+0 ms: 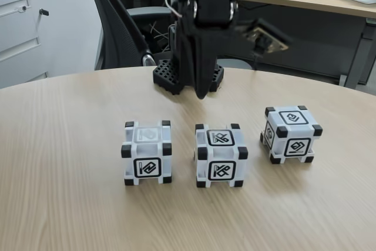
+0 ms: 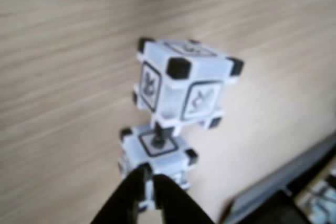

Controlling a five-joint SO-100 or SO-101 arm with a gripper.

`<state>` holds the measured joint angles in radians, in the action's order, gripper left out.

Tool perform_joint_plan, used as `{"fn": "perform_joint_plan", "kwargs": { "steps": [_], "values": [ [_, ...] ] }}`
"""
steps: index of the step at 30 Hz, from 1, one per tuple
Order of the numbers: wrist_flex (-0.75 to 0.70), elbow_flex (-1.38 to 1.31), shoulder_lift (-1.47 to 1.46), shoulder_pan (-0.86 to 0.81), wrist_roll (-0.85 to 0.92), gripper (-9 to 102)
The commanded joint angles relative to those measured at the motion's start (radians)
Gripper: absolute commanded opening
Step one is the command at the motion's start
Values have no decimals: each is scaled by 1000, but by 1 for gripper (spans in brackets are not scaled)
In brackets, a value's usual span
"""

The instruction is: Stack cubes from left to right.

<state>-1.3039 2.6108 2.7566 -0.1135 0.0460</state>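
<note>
We see our gripper [image 1: 201, 89], fingertips together and holding nothing, hanging above and behind the middle cube [image 1: 221, 155], with the left cube [image 1: 147, 153] off to its side.

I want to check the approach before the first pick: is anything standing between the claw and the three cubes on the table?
Nothing visible does. In the fixed view the claw hangs above bare table behind the middle cube, with the left cube and right cube standing apart, unstacked.

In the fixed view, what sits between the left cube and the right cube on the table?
The middle cube stands between the left cube and the right cube in the fixed view, with bare table in the gaps either side.
</note>
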Motion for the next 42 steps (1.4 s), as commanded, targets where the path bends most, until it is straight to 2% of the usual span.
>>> {"fn": "perform_joint_plan", "kwargs": {
  "steps": [1,10,19,26,34,42],
  "values": [
    [17,-192,-149,-6,-41,0],
    [3,-523,-517,-8,-117,0],
    [3,-561,-723,-8,-138,0],
    [-9,-560,-755,-8,-147,0],
    [-170,-561,-756,5,-190,0],
    [-167,-561,-756,-6,-201,0]
  ]
}}
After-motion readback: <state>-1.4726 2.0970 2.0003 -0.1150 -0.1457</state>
